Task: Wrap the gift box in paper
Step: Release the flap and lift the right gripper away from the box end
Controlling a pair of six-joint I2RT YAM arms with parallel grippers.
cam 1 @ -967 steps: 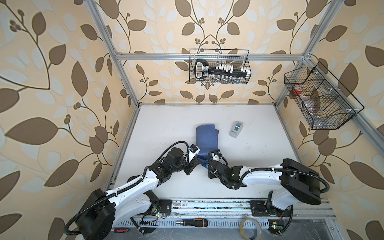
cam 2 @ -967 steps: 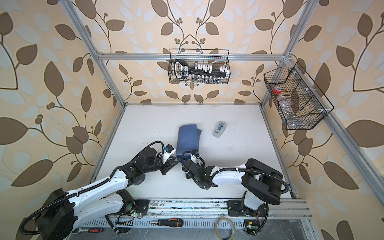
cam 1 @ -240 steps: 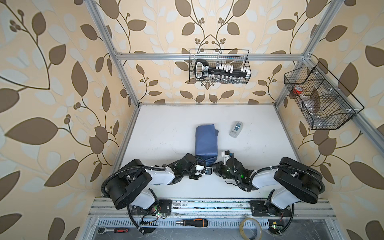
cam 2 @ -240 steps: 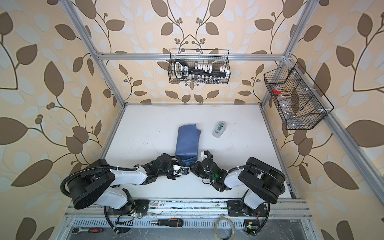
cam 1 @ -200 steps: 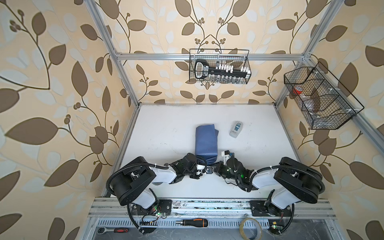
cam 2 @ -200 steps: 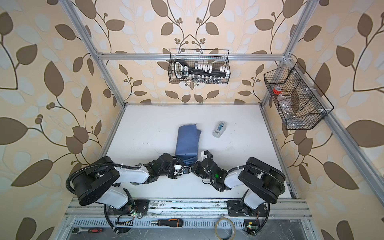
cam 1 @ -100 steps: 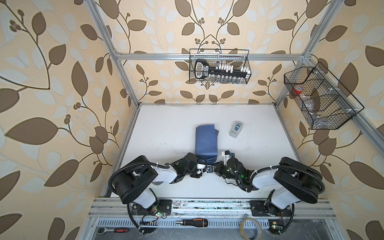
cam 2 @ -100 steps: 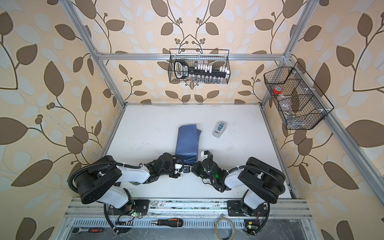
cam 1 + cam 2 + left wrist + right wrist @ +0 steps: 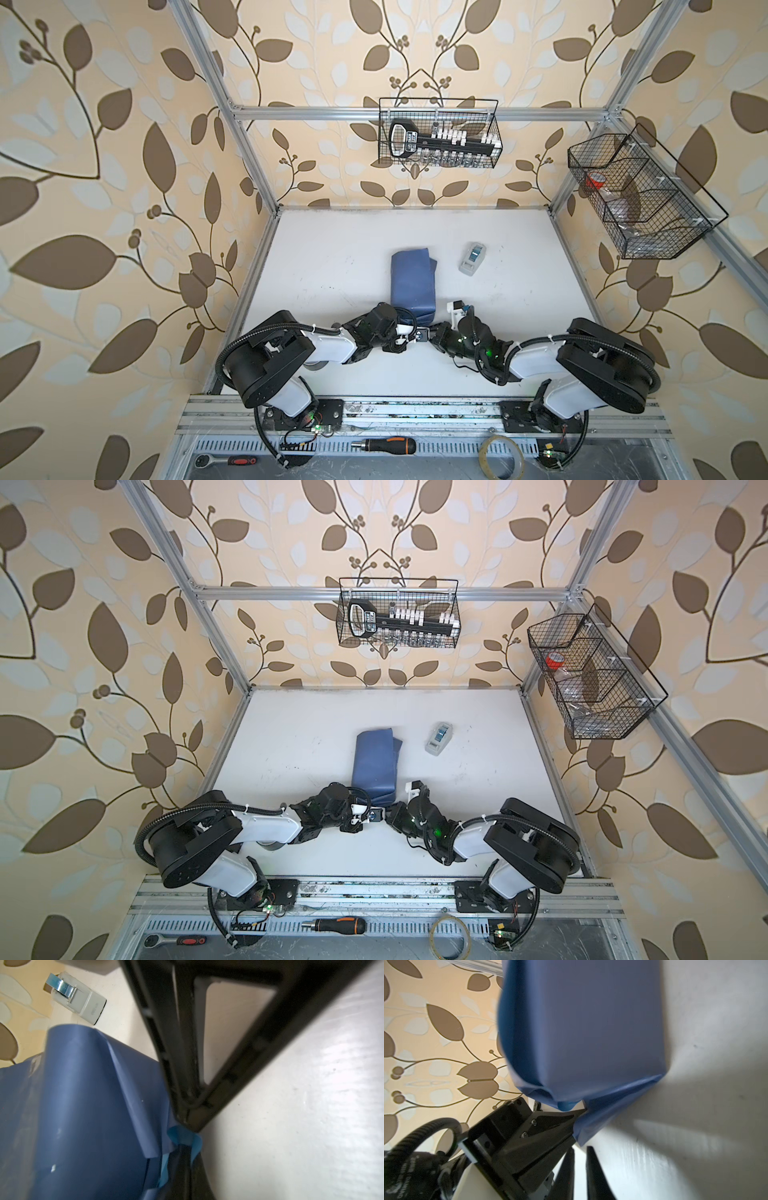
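Paper [image 9: 83,1105]: my left pincer [image 9: 189,1126] has just closed on its corner. My right pincer [image 9: 580,1149], just beside, now opens slightly and holds nothing, so I judge the fold is handed over.

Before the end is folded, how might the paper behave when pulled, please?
Probably floppy: the paper creases and curls at its loose end. Likely tears easily; its edge looks thin. It may slip, being glossy.
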